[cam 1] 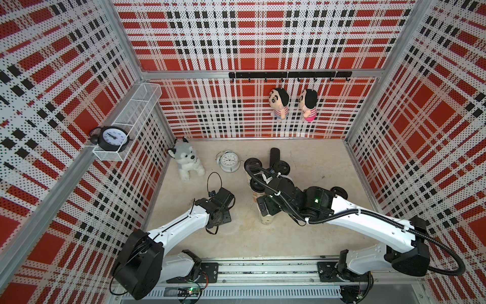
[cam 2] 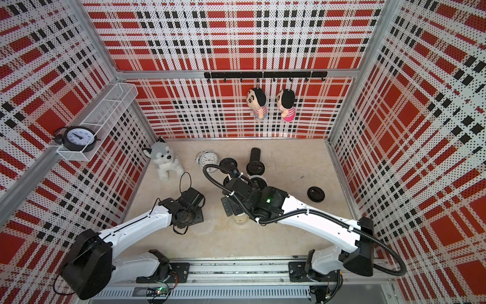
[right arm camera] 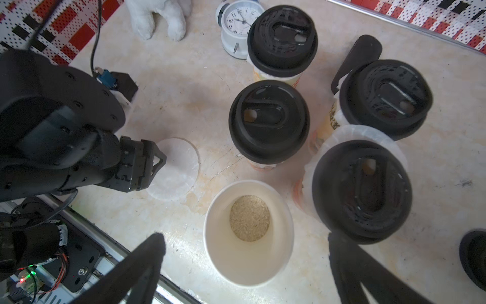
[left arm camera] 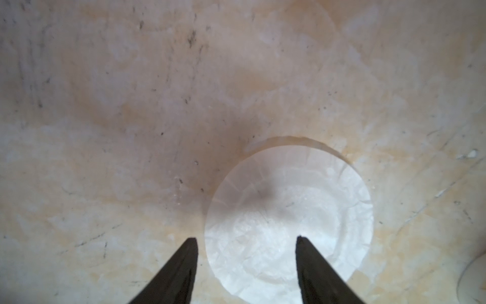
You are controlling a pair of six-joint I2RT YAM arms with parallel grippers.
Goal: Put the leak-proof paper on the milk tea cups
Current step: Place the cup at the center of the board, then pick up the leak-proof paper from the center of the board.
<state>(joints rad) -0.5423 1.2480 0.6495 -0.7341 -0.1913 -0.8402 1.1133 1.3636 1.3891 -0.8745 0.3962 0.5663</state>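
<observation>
My left tool (left arm camera: 246,239) stands partly spread and grasps nothing. One black finger is over the thin, translucent whitish round paper sheet (left arm camera: 289,205), and the other is over bare surface just beside the sheet's edge. I judge the straddle is meant to pinch the rim, since a sheet this flat offers no other hold. The sheet lies flat on the beige marbled table (left arm camera: 131,79), near the one uncovered cup and not yet on it.

My right tool (right arm camera: 246,235) is spread wide and empty. Its fingers hover well above the tall white open paper cup (right arm camera: 278,252), probably to steady it. Beige grainy filling sits at the cup's bottom. Beyond it, four more white printed paper cups (right arm camera: 324,126) wear black round plastic lids (right arm camera: 268,118). Paper fringes show under some of them, so I reckon this cup is the last. A loose black lid (right arm camera: 473,260) lies apart, cut off by the frame edge.

I cannot tell whether my left fingertips touch the sheet, or whether it is one sheet or several stacked. In both top views the right arm covers most of the cups, and the sheet barely shows against the table.
</observation>
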